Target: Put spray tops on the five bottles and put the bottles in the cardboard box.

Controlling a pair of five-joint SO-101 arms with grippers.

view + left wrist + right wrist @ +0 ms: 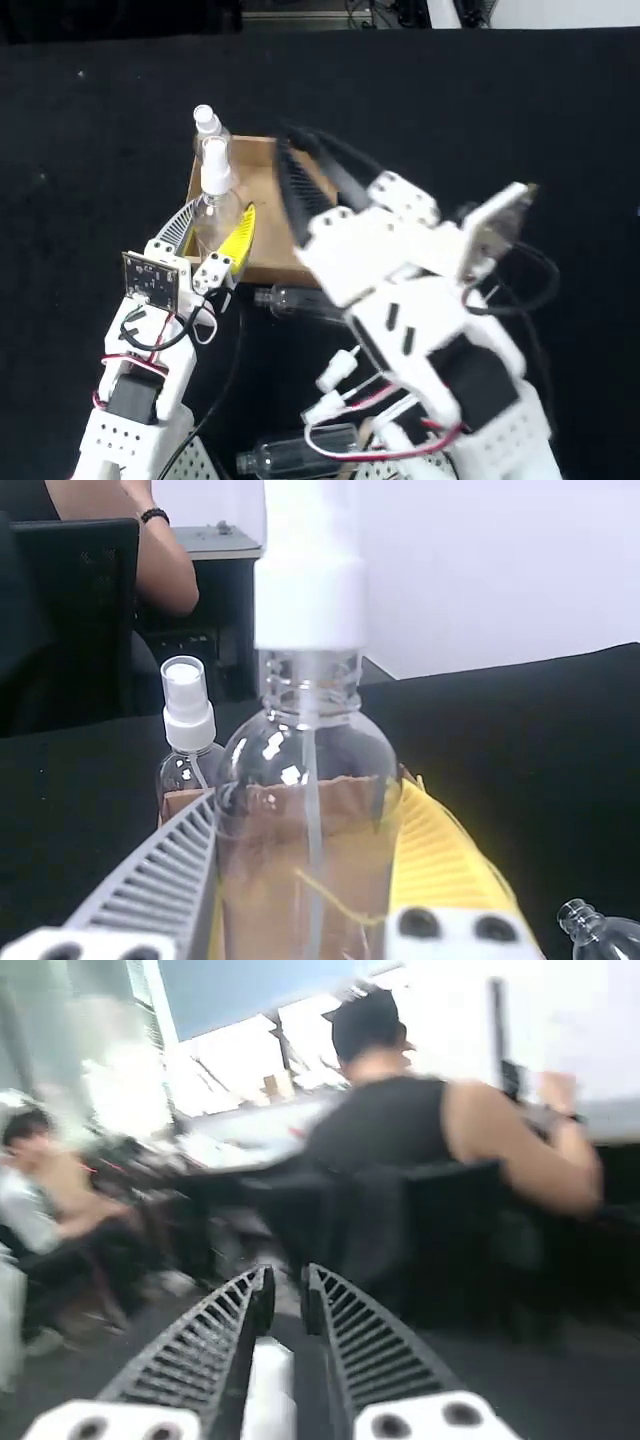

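Note:
My left gripper (218, 215) (300, 880) is shut on a clear bottle (215, 205) (305, 810) with a white spray top (215, 165) (310, 570). It holds the bottle upright at the left side of the cardboard box (265, 175). A second bottle with a spray top (207, 122) (188, 730) stands at the box's far left corner. My right gripper (288, 140) (287, 1288) is raised over the box's right part and points away toward the room. A blurred white shape (270, 1390) shows low in the right wrist view; I cannot tell what it is.
An uncapped bottle (290, 300) (600, 930) lies just in front of the box. Another uncapped bottle (300, 455) lies near the front edge between the arm bases. Two loose spray tops (340, 368) (322, 408) lie beside the right arm's base, among its cables.

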